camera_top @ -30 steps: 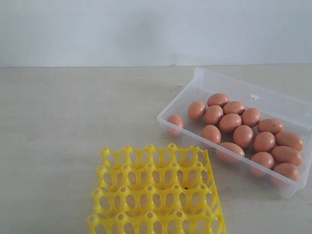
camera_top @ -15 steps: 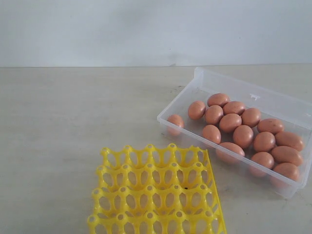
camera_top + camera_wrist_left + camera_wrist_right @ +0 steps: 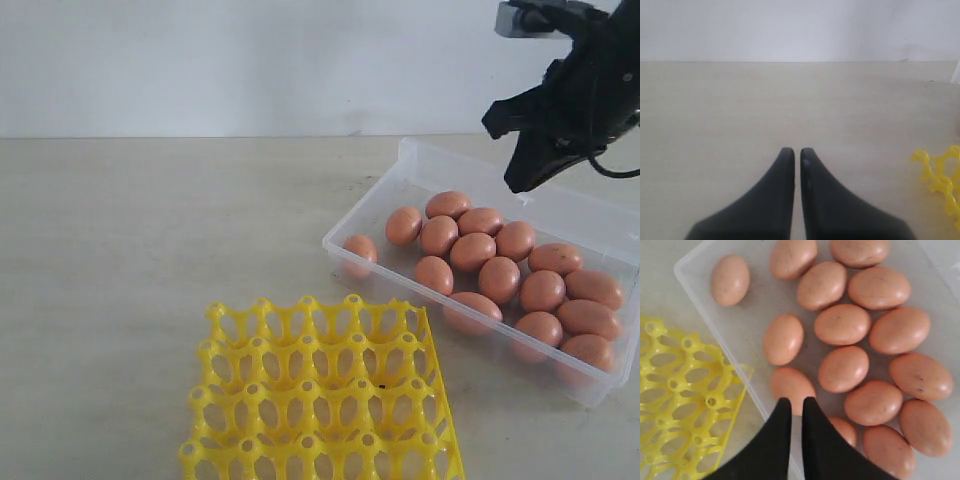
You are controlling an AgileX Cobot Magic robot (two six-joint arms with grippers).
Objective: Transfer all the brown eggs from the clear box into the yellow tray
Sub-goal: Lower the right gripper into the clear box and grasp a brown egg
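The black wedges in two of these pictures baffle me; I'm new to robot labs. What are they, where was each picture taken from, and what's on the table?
A two-armed robot. One picture comes from a camera off the arms; the other two from cameras on each wrist, looking along that arm's black fingers. The left fingers are shut over the table, holding nothing. The right fingers, also shut and empty, hover above the brown eggs lying in the clear box. The yellow tray beside it shows no eggs yet.

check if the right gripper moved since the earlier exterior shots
Yes. The right gripper came in from the upper right and now hangs above the far wall of the clear box; before, it was out of view.
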